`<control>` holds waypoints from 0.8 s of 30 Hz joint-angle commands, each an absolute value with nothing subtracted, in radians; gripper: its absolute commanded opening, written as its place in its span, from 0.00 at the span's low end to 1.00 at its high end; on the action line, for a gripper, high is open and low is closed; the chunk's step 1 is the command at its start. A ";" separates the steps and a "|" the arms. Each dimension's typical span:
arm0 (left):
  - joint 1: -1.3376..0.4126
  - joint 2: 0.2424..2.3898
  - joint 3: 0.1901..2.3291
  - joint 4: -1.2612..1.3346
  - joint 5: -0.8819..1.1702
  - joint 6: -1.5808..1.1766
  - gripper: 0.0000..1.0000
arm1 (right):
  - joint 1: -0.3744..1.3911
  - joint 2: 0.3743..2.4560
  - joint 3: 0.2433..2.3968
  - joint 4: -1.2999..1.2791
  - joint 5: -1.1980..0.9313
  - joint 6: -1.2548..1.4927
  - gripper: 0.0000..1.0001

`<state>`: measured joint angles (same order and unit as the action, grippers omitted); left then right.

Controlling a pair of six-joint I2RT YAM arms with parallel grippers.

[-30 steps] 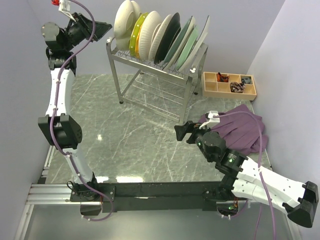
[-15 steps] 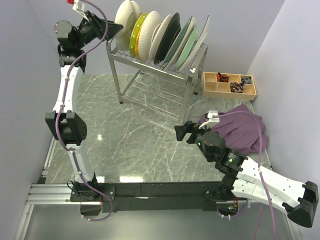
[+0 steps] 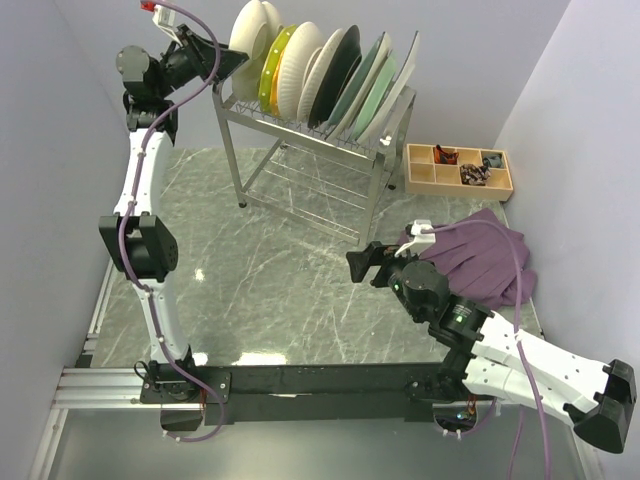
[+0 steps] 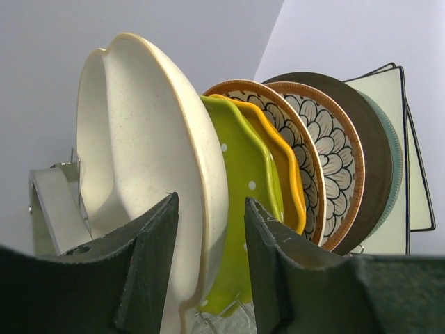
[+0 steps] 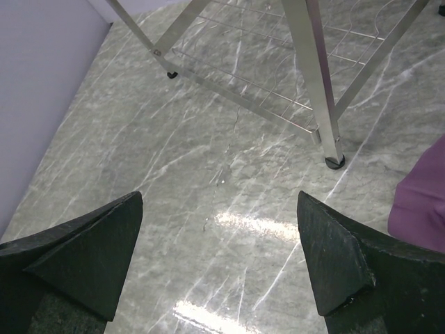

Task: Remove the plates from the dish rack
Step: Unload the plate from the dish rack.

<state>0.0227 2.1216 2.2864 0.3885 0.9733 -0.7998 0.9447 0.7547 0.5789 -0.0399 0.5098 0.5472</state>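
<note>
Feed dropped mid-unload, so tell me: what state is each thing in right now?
dish rack: standing, loaded.
cream plate: upright in the end slot.
other plates: upright, racked.
left claw: open, straddling the cream plate's rim.
right claw: open, empty, over the table.
purple cloth: crumpled.
wooden tray: compartments partly filled.

no text, label, brand, number or sign can be read in any of the views. the small red-and-white tag (image 3: 150, 10) at the top left of the overhead view is too small to make out.
</note>
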 commanded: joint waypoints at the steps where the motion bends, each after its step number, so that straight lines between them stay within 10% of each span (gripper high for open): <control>1: 0.015 2.160 2.344 0.503 1.016 -0.864 0.48 | 0.951 0.767 0.632 -0.026 0.522 0.529 0.97; 24: 0.008 2.220 2.407 0.566 0.982 -0.940 0.36 | 0.951 0.761 0.640 -0.035 0.517 0.523 0.96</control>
<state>0.0113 2.2101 2.3615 0.5121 0.9874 -0.9127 0.9447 0.7734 0.5907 -0.0463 0.5064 0.5335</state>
